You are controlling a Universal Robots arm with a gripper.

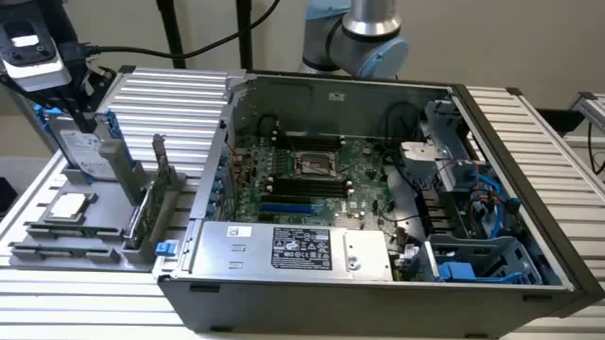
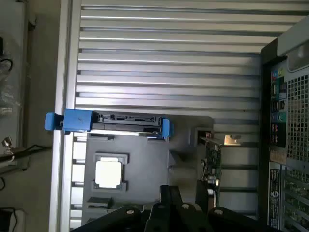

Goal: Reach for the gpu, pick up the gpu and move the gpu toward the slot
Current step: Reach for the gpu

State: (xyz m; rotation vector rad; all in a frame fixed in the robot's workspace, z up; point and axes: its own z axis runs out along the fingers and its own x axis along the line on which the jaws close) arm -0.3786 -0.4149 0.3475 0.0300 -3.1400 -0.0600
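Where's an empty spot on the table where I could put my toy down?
The ribbed table is bare behind the gray tray, between the hard drive and the computer case. More bare table lies on the exterior view's right of the case. The tray is crowded: hard drive, gpu, chip.

In the wrist view, the gripper [image 2: 187, 192] is running off the picture's edge and is covering one end of the gpu [image 2: 213, 162]. The same view is cutting off the computer case [image 2: 289, 121]. In the exterior view, the robot arm [image 1: 364, 35] is passing out of the top edge. The label [image 1: 300, 248] on the power supply is showing print too small to read.
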